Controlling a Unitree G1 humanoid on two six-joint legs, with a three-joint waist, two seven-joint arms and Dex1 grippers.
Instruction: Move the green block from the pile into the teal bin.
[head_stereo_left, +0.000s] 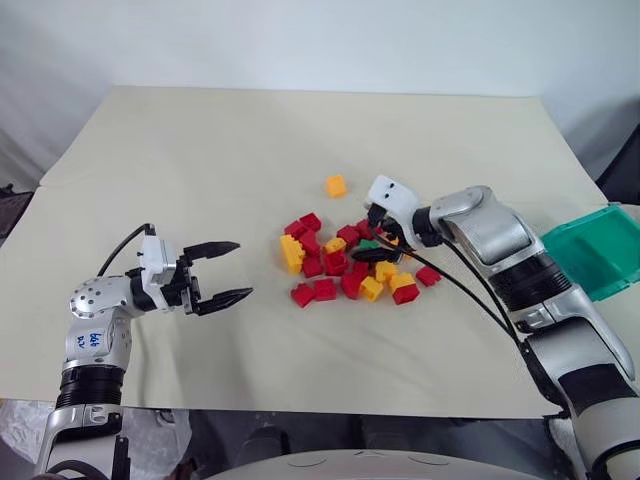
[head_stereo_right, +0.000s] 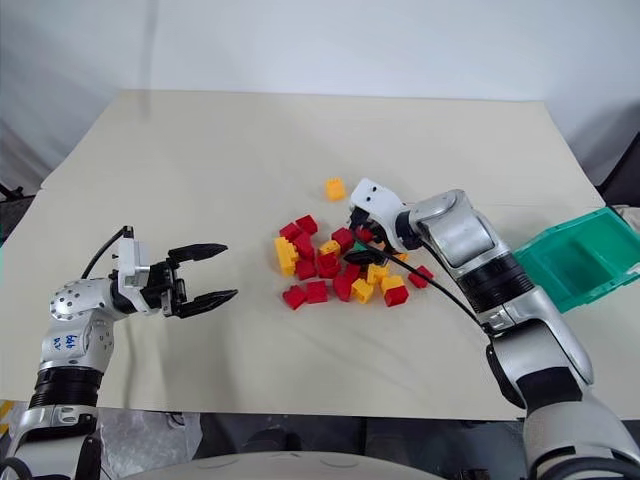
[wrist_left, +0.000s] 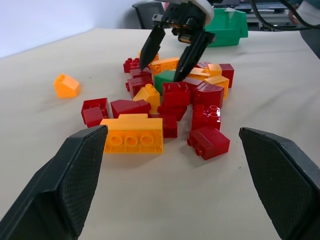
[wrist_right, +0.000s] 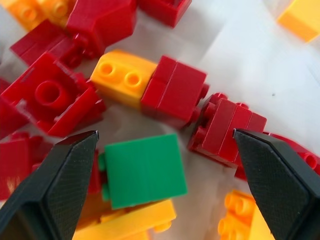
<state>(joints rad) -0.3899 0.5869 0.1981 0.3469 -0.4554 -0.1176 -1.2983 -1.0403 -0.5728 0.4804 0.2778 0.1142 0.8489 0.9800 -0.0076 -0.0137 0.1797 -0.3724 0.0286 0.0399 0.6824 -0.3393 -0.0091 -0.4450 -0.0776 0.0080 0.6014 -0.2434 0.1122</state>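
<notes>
The green block (wrist_right: 142, 170) lies in the right half of the pile (head_stereo_left: 335, 262) of red and yellow blocks, partly tucked among them. My right gripper (head_stereo_left: 372, 235) points down over it, open, one finger on each side of the block (wrist_left: 165, 79), holding nothing. The teal bin (head_stereo_left: 600, 250) sits at the table's right edge, beyond my right forearm. To the left of the pile, my left gripper (head_stereo_left: 242, 269) hovers level and open, empty, pointing toward the blocks.
A single orange block (head_stereo_left: 336, 186) lies apart, behind the pile. The beige table (head_stereo_left: 200, 150) has bare surface at the back and on the left. A black cable runs along my right arm over the pile's right side.
</notes>
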